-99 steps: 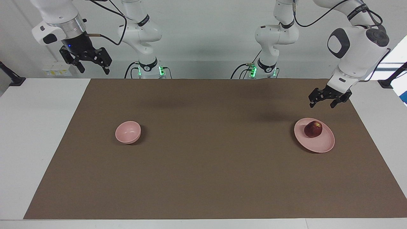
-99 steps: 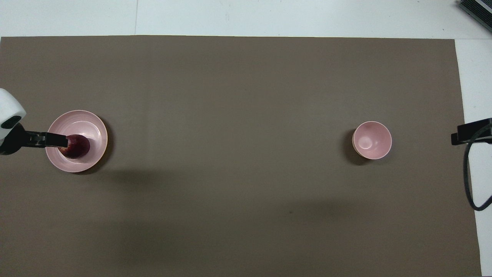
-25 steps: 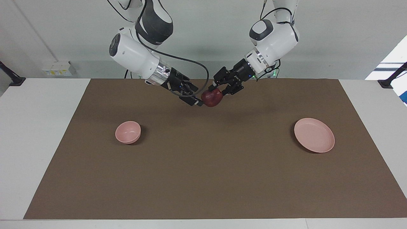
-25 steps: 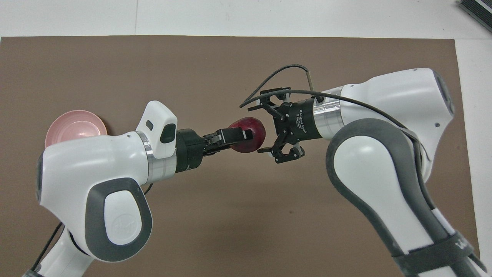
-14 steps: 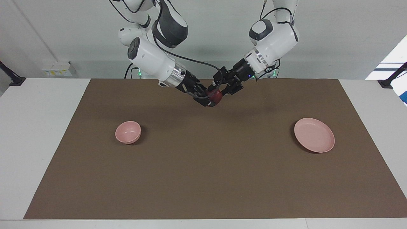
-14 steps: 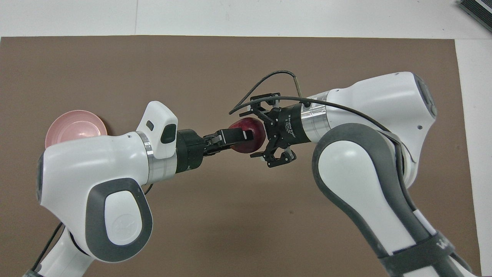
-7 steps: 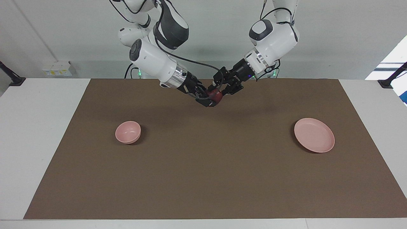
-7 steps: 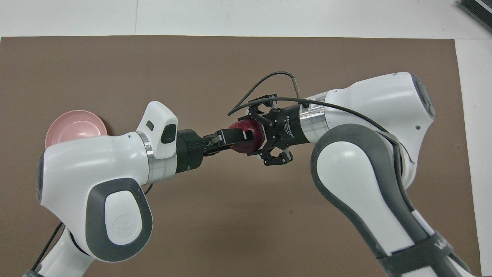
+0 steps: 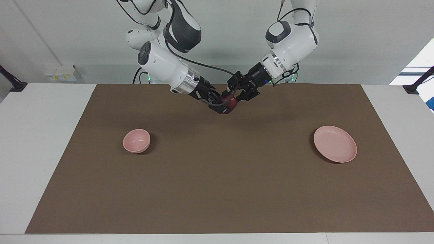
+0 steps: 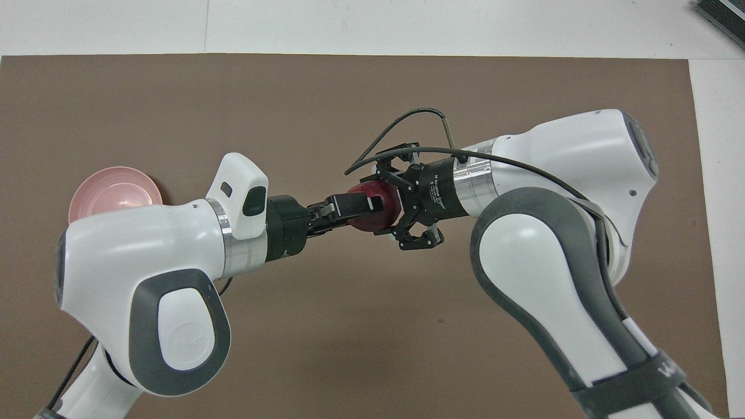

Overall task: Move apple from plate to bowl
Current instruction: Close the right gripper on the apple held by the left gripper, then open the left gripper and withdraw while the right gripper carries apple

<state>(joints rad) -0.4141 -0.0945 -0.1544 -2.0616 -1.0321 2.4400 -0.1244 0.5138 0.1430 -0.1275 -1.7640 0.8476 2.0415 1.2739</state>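
Both grippers meet on the apple (image 9: pixel 231 101) in mid-air, upper centre of the facing frame, over the brown mat (image 9: pixel 217 189). Left gripper (image 9: pixel 233 96) comes in from the frame's upper right and is opening to release the apple. Right gripper (image 9: pixel 222 104) comes in from the upper left, and its fingers are closed around it.

The apple looks round, with no clear long axis. Can't tell where the stem points, since the fingers cover most of it.

The bowl (image 9: pixel 136 140) sits upright at mid-left of the facing frame, mouth up. The plate (image 9: pixel 335 143) lies flat at mid-right with nothing on it. Both are well apart from the apple and well inside the mat's edges. Bare mat runs between them and across the whole lower half of the frame.

In the overhead view one left finger (image 10: pixel 355 205) lies across the top of the apple (image 10: pixel 369 223), and the right gripper (image 10: pixel 387 203) brackets it from the frame's right. That view shows only part of the plate (image 10: pixel 110 192) at mid-left, and the right arm hides the bowl. Height above the mat reads only from the facing view.
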